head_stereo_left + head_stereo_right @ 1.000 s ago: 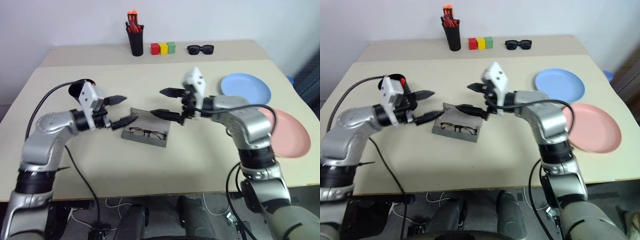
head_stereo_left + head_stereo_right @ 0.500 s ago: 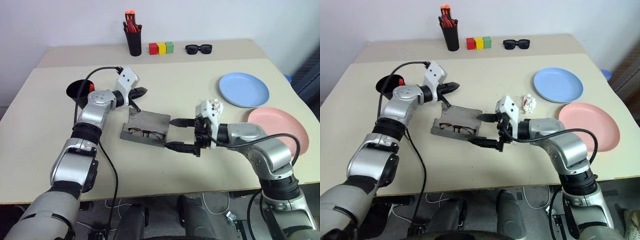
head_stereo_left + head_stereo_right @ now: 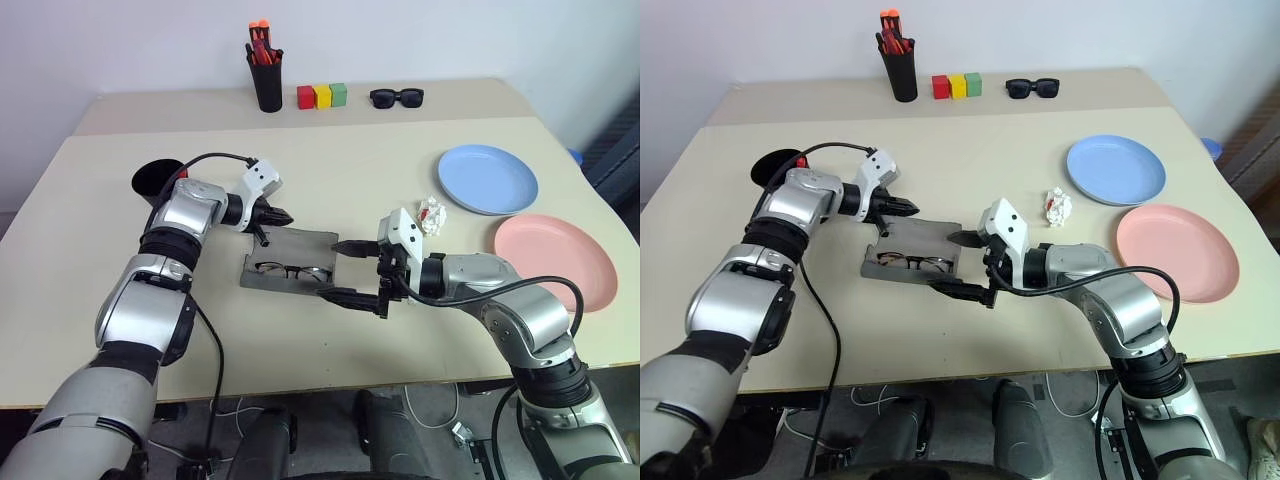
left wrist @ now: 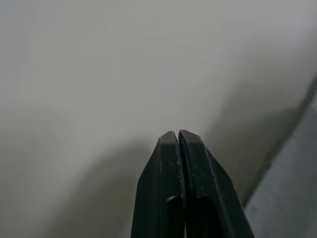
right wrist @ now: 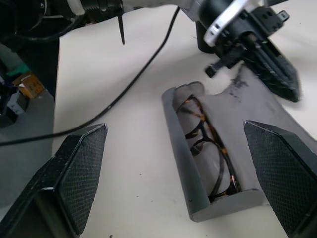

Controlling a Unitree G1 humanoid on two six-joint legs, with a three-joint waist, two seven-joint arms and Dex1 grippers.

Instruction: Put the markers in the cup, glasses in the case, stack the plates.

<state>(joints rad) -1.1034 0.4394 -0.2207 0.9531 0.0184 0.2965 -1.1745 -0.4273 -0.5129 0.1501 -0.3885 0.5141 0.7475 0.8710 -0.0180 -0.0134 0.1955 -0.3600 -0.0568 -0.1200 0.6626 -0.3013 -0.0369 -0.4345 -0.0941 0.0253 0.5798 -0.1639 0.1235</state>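
Observation:
The grey case (image 3: 300, 241) lies open in the middle of the table, its lid folded flat towards the far side. Inside it rest the tortoiseshell-framed glasses (image 3: 293, 270), which also show in the right wrist view as glasses (image 5: 205, 148). My left gripper (image 3: 284, 216) is shut and empty, its tip at the lid's far left corner. My right gripper (image 3: 336, 271) is open at the case's right end, one finger on either side of that end. The black cup (image 3: 157, 180) stands at the left. The blue plate (image 3: 488, 180) and pink plate (image 3: 555, 262) lie side by side at the right.
A crumpled bit of paper (image 3: 432, 213) lies between my right arm and the blue plate. At the back stand a black holder of orange-red pens (image 3: 268, 75), three coloured blocks (image 3: 322, 96) and black sunglasses (image 3: 400, 97). A black cable (image 5: 143, 74) trails from my left arm.
My left gripper has shut and swung from the case's left side to its far left corner. My right gripper has come down from above the case to its right end, still open.

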